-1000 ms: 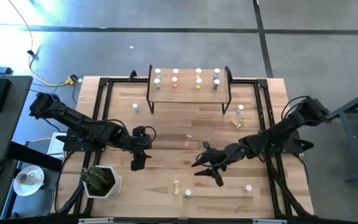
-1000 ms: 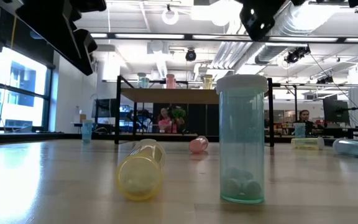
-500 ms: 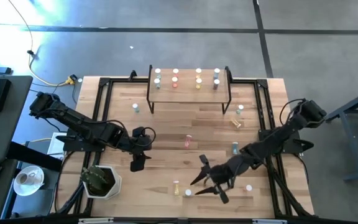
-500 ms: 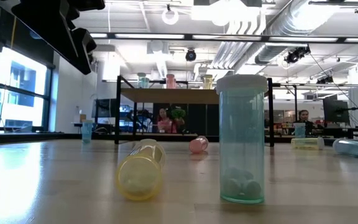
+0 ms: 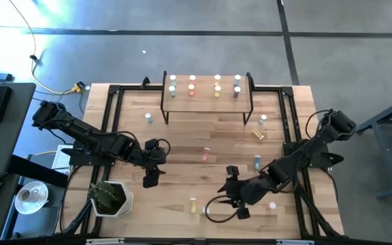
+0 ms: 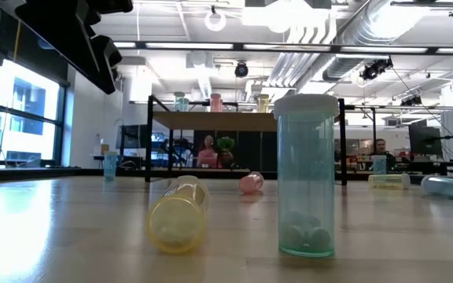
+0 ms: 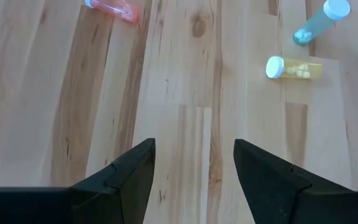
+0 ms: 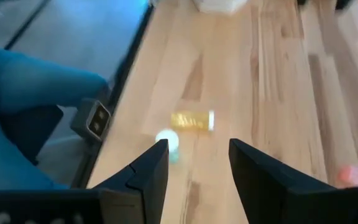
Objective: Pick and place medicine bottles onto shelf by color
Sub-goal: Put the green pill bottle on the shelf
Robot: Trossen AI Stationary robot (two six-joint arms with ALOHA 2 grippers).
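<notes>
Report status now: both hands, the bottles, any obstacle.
Left hand open, empty, waiting mid-table. Right hand open, empty, near the yellow bottle and upright blue bottle at the table's front edge. Nothing in the way.

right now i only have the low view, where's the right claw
Observer: The right claw is open near the table's front edge, pointing at the upright teal bottle and the lying yellow bottle.
Operator: and the left claw
Observer: The left claw hangs open over bare wood left of centre, holding nothing.
Operator: how full is the shelf
Observer: The shelf carries eight bottles, in two rows of four.
</notes>
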